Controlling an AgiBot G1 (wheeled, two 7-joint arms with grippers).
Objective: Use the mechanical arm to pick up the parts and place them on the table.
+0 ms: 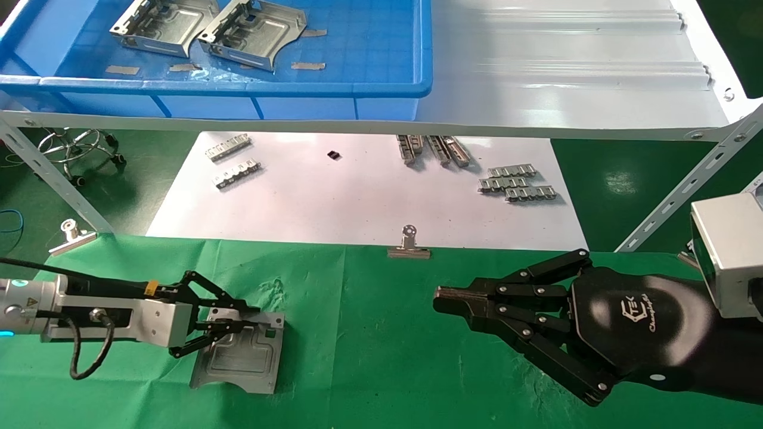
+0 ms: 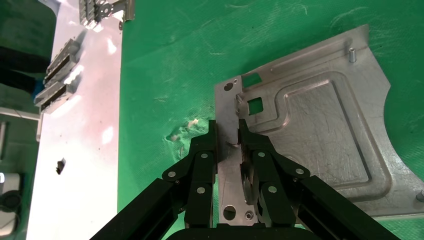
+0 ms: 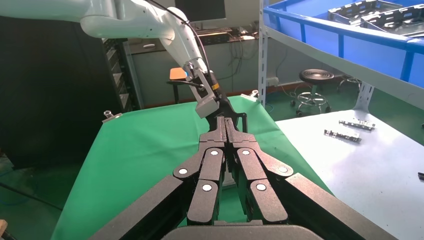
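One part [image 1: 244, 354], a silver stamped plate, lies on the green table [image 1: 369, 357] at the front left. My left gripper [image 1: 247, 317] is shut on its folded far edge. In the left wrist view the two black fingers [image 2: 202, 165] straddle that edge strip of the part [image 2: 320, 125], gripper [image 2: 227, 132]. Two more parts [image 1: 164, 24] [image 1: 253, 30] lie in the blue bin [image 1: 238, 88] on the shelf above. My right gripper [image 1: 444, 298] is shut and empty, hovering over the table's right side; its closed fingertips show in the right wrist view [image 3: 225, 122].
A white sheet [image 1: 357, 196] behind the green cloth carries several small toothed strips [image 1: 515, 182]. Binder clips [image 1: 409, 247] [image 1: 71, 235] pin the cloth's far edge. Grey shelf struts [image 1: 685, 185] slant down at both sides. The left arm [image 3: 205, 97] shows far off in the right wrist view.
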